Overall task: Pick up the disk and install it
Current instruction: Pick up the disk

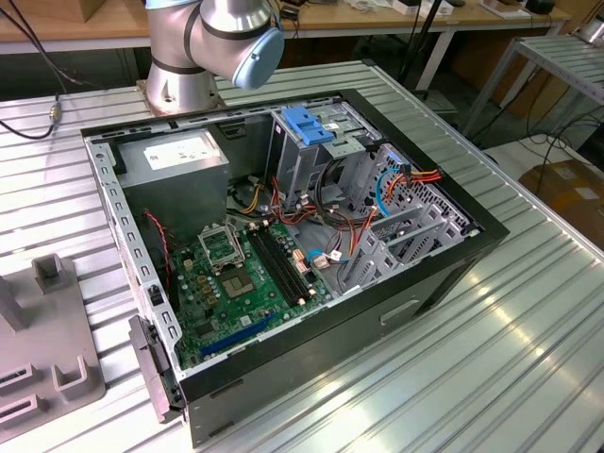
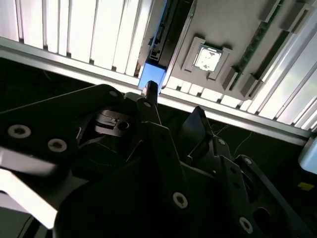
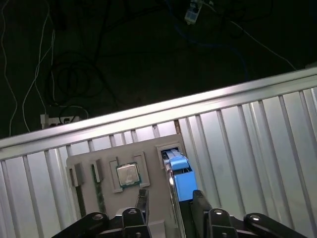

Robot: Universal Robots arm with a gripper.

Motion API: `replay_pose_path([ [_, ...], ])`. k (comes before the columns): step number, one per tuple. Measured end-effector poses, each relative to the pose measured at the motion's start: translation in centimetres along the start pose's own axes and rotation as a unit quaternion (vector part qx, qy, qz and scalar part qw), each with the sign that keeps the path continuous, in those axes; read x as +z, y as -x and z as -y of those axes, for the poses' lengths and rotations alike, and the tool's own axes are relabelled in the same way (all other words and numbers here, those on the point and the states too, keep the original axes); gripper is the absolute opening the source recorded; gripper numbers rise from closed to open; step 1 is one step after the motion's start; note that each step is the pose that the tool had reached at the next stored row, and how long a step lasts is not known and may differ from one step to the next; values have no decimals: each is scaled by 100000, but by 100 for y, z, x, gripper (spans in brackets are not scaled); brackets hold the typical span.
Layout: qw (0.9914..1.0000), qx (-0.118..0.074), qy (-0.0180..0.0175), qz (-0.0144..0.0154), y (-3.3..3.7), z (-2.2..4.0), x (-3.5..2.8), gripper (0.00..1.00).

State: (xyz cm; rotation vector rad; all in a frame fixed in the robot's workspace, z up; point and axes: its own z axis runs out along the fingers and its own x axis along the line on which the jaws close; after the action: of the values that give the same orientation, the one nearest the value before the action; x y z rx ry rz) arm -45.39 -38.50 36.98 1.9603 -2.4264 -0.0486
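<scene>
1. the grey fixture [image 1: 38,340] sits at the exterior view's left. in the first wrist view the disk [image 3: 182,178] stands on edge in one of its slots, blue rail up, directly under the gripper [image 3: 170,194].
2. the gripper's fingers are spread, one on each side of the disk and not clamped on it. a processor chip [image 3: 128,173] lies just beside one finger.
3. the computer case [image 1: 444,255] lies open further right, well away from the gripper. i judge that the pickup is not yet made and the installing is all left to do.
</scene>
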Motion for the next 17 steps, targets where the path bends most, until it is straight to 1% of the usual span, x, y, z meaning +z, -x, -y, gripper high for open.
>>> replay_pose_path([
  [1, 99999, -330, -45, -20, 0, 2, 8, 48],
  [2, 99998, -622, -303, -40, 0, 2, 20, 48],
  [3, 99996, -806, -486, -40, 0, 3, 30, 48],
  [5, 99990, -1247, -709, -56, 7, 2, 51, 48],
  [8, 99981, -1780, -812, -130, 35, 12, 92, 48],
  [10, 99974, -2102, -846, -265, 85, 8, 119, 48],
  [11, 99966, -2408, -939, -367, 138, -3, 142, 48],
  [12, 99959, -2639, -1077, -374, 156, -6, 166, 48],
  [14, 99949, -2963, -1134, -376, 155, -5, 189, 48],
  [17, 99941, -3211, -1124, -391, 153, -6, 193, 48],
])
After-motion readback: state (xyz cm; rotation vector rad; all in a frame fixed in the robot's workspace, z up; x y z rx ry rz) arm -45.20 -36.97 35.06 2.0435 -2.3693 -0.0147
